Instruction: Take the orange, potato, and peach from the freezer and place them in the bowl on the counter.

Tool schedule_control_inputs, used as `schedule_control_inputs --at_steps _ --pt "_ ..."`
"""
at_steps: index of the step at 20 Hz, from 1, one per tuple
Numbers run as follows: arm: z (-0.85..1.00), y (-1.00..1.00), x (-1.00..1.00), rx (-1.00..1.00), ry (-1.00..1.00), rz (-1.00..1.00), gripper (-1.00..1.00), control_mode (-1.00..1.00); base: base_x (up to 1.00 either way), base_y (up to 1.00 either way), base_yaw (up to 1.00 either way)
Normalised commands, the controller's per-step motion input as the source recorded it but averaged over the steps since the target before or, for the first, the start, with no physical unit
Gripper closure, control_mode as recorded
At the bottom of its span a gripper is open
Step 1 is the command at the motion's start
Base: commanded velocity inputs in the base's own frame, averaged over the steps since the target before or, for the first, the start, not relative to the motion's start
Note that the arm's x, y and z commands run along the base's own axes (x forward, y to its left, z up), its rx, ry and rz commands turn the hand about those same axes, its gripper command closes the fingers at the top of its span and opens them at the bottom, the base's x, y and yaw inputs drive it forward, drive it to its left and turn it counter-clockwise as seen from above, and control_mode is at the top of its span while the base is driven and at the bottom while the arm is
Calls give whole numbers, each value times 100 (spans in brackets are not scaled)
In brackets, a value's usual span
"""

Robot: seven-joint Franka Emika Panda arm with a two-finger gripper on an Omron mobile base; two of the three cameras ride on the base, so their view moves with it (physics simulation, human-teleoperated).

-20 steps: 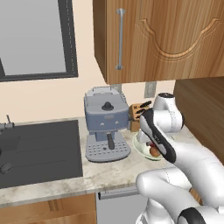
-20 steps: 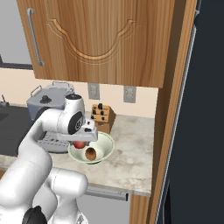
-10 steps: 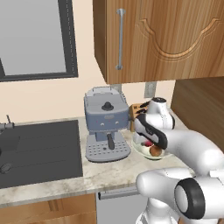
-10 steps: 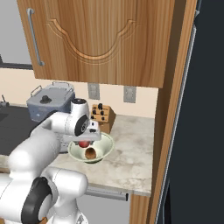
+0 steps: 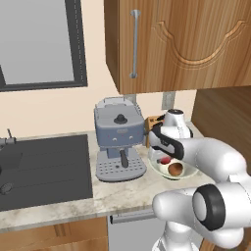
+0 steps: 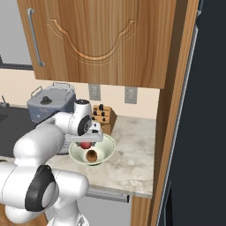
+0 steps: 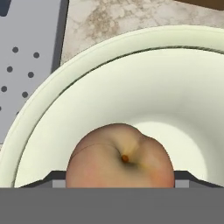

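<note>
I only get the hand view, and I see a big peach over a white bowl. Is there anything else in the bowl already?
Observer: Yes, the potato lies at the bottom of the bowl, close to the peach.
Operator: What's the grey thing with the dots next to the bowl?
Observer: That's the bottom of a coffee machine, which stands right beside the bowl.
Operator: Is there anything behind the bowl?
Observer: A knife block stands just behind it.
</note>
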Motion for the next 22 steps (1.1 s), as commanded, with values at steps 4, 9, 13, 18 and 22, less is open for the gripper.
schedule_control_inputs --at_steps 4,9,13,18,22 --pt "-1 0 0 0 0 0 -100 -100 0 0 0" --pt "0 0 -4 0 -3 0 -100 -100 0 0 0" --pt "11 -7 -12 0 -5 0 -100 -100 0 0 0" --pt "34 -13 -27 0 -3 0 -100 -100 0 0 0" --pt "44 -23 -71 0 -3 -1 -100 -100 0 0 0"
